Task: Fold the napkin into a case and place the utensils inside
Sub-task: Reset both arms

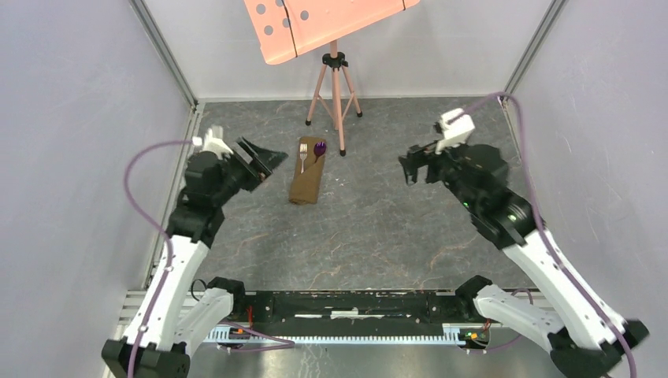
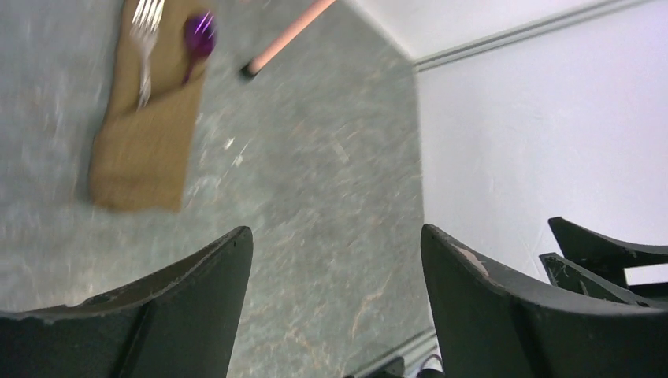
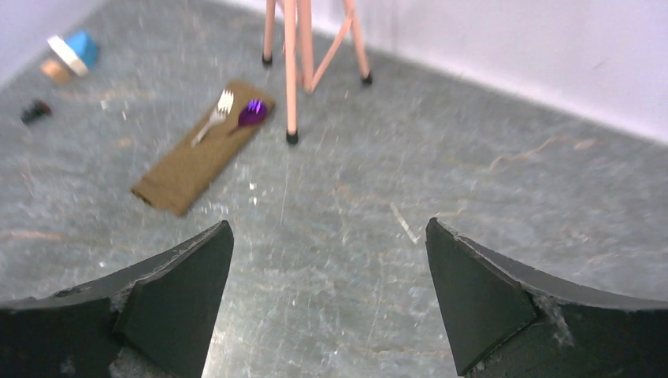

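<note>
**Case packed, both grippers empty**

Case (image 1: pixel 308 183) lies far centre-left, near-left of tripod foot (image 1: pixel 343 152). Fork (image 1: pixel 303 154) + spoon (image 1: pixel 319 150) heads poke out far end. L gripper (image 2: pixel 336 236), R gripper (image 3: pixel 329 228): jaws apart, holding nothing. Cloth prob limp, layers slip; utensils light, slick. If moving it, pinch mid-case across handles.

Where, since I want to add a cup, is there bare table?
Bare table lies between the case and the right gripper, and from the case toward the arm bases. Crowded: around the stand legs, fork, spoon and left gripper.
</note>
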